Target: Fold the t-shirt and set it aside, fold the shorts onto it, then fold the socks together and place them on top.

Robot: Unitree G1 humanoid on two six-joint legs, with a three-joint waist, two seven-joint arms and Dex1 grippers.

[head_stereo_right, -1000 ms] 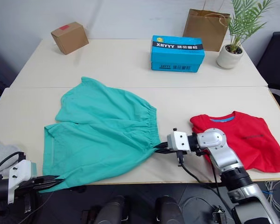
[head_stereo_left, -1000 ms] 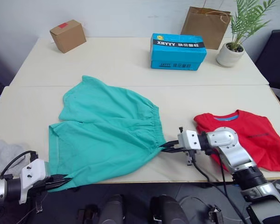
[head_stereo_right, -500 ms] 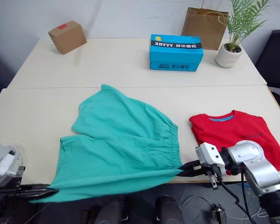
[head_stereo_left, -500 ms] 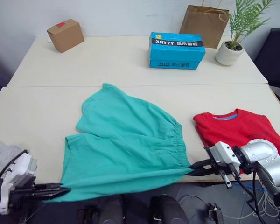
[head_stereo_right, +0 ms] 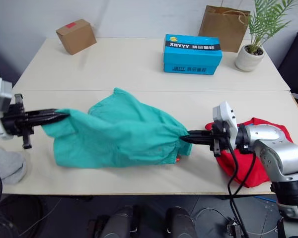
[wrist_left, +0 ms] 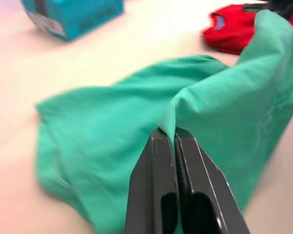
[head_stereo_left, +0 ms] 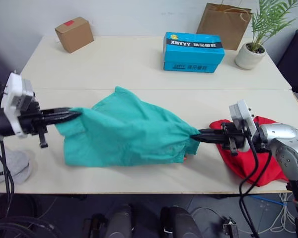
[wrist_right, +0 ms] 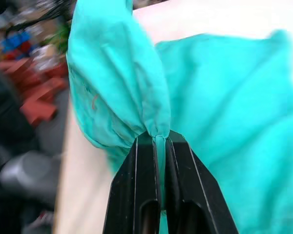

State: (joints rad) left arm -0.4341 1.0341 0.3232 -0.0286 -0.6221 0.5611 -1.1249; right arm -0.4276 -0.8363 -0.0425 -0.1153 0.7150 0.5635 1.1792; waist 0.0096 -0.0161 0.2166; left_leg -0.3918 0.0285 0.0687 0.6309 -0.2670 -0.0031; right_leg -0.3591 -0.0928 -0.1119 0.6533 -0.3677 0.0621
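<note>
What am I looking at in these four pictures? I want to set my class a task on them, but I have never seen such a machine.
It is a two-armed robot folding laundry. Two pictures come from cameras on its head, looking down over a pale table. The other two come from cameras on its wrists, looking along each tool's black fingers.

The left tool and the right tool each pinch one end of the teal-green shorts, stretching them between them over the table. The folded red t-shirt lies behind the right arm. Light grey socks lie at the table's left edge. At the back stand a small cardboard box, a blue box, a paper bag and a potted plant.
</note>
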